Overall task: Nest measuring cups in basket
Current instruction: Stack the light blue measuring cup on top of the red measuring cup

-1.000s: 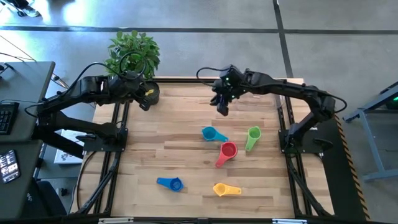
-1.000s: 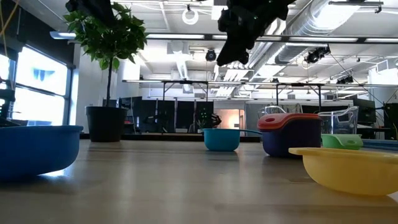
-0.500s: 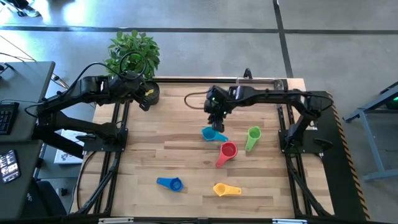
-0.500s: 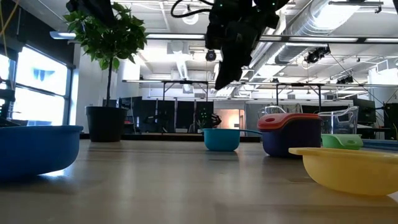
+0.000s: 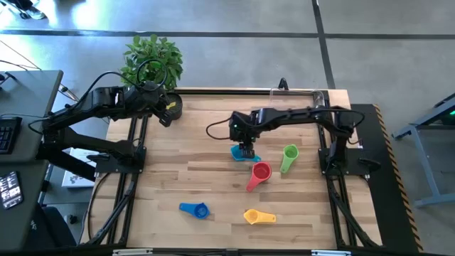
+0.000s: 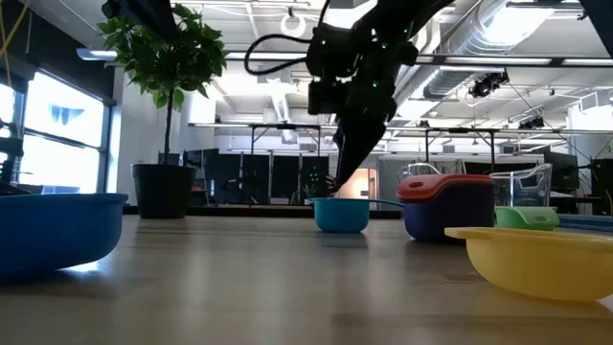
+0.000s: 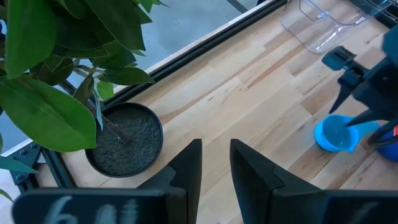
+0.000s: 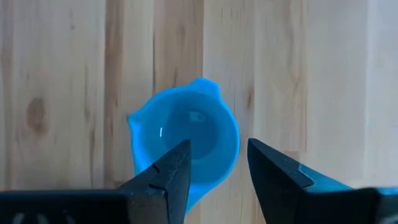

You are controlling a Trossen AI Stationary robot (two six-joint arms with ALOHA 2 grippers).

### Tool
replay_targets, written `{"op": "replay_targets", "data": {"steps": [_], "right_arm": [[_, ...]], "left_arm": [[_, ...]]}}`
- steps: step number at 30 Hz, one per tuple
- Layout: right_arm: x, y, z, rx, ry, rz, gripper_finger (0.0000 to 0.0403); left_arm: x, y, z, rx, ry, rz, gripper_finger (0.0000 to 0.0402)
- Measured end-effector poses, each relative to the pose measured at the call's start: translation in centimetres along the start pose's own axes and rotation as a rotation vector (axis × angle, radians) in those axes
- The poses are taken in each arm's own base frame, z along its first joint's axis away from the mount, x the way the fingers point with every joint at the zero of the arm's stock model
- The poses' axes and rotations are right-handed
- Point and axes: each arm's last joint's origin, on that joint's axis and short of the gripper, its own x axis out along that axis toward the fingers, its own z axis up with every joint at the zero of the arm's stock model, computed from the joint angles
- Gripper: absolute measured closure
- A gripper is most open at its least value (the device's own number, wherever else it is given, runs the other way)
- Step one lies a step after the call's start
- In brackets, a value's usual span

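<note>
My right gripper (image 5: 247,150) (image 6: 337,190) is open and points down over the teal cup (image 5: 237,152) (image 8: 186,124), which stands upright on the table. In the right wrist view one fingertip (image 8: 180,155) is over the cup's hollow and the other (image 8: 261,152) outside its rim. My left gripper (image 7: 216,144) (image 5: 165,117) is open and waits by the plant pot at the far left. A red cup (image 5: 261,171), green cup (image 5: 289,153), blue cup (image 5: 195,209) and yellow cup (image 5: 256,216) lie on the table. The clear basket (image 5: 298,92) (image 7: 329,22) stands at the far edge.
A black plant pot (image 7: 124,140) with a leafy plant (image 5: 152,58) stands at the far left corner. In the low view the red cup sits inside a purple one (image 6: 450,216). Bare wood lies between the teal cup and the basket, and along the table's left half.
My right gripper has moved from near the far edge toward the near-left and down, coming to stand right over the teal cup with its fingers pointing down. The cups have stayed where they were.
</note>
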Motion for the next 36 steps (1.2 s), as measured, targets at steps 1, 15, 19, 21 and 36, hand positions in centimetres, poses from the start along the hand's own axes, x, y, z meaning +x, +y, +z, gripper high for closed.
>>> {"op": "replay_targets", "data": {"steps": [1,15,19,21,36], "right_arm": [[0.3,0.0,0.0,0.001,0.007,0.002,0.0253],[2.6,-0.5,-0.2,0.057,0.049,-0.034,0.0263],[2.6,-0.5,-0.2,0.114,0.050,-0.032,0.0312],[2.6,-0.5,-0.2,0.130,0.051,-0.034,0.0346],[2.5,-0.9,-0.3,0.351,0.047,-0.092,0.0401]], "left_arm": [[0.0,0.0,0.0,0.000,0.000,0.000,0.0328],[0.0,0.0,0.0,0.000,0.000,0.000,0.0328],[0.0,0.0,0.0,-0.003,0.000,0.000,0.0328],[0.0,0.0,0.0,-0.003,0.000,0.000,0.0328],[0.0,0.0,0.0,0.008,0.000,0.000,0.0328]]}}
